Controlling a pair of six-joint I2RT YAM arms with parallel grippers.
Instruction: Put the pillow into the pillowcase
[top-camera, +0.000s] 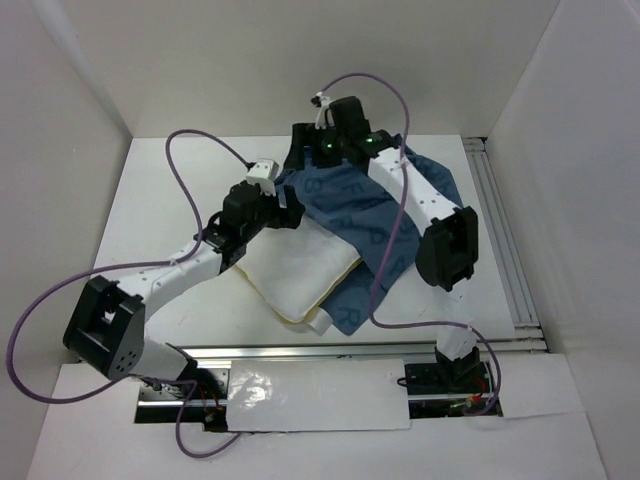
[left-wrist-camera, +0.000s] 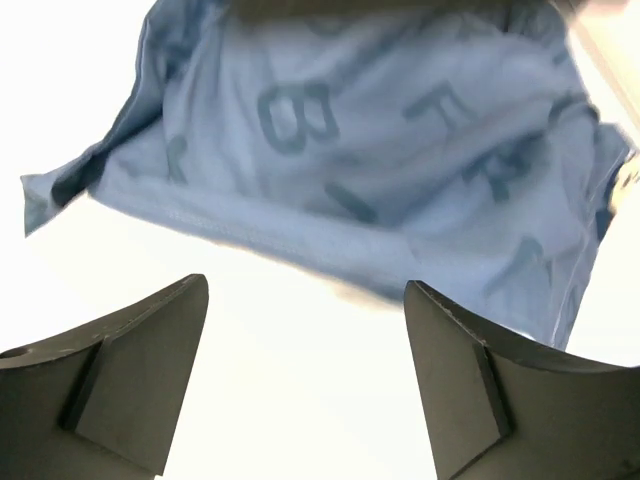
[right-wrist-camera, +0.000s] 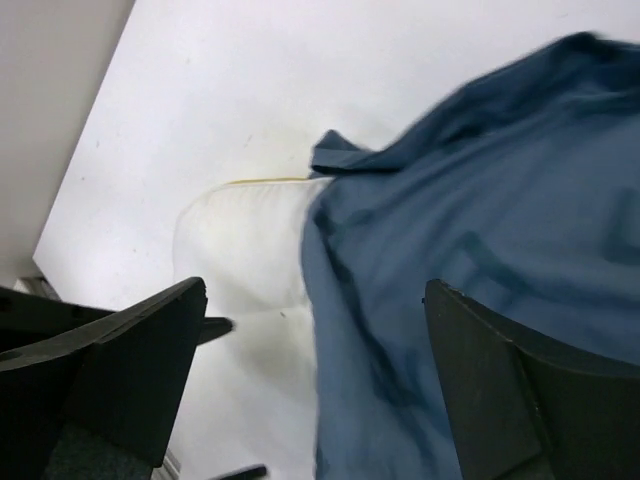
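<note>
The white pillow (top-camera: 300, 268) with a pale yellow edge lies at mid-table, its far end under the blue letter-printed pillowcase (top-camera: 365, 205). The pillowcase drapes over the pillow's far right part and spreads toward the back right. My left gripper (top-camera: 285, 205) is open and empty at the pillow's far left corner; its view shows the pillowcase (left-wrist-camera: 380, 140) ahead of the open fingers and the white pillow (left-wrist-camera: 300, 380) between them. My right gripper (top-camera: 312, 160) is open and empty above the pillowcase's far edge; its view shows the pillowcase (right-wrist-camera: 480, 260) beside the pillow (right-wrist-camera: 245, 240).
White walls enclose the table on the left, back and right. A metal rail (top-camera: 505, 240) runs along the right edge. Purple cables (top-camera: 395, 200) loop over the arms and the pillowcase. A white sheet (top-camera: 320, 395) covers the rail between the arm bases.
</note>
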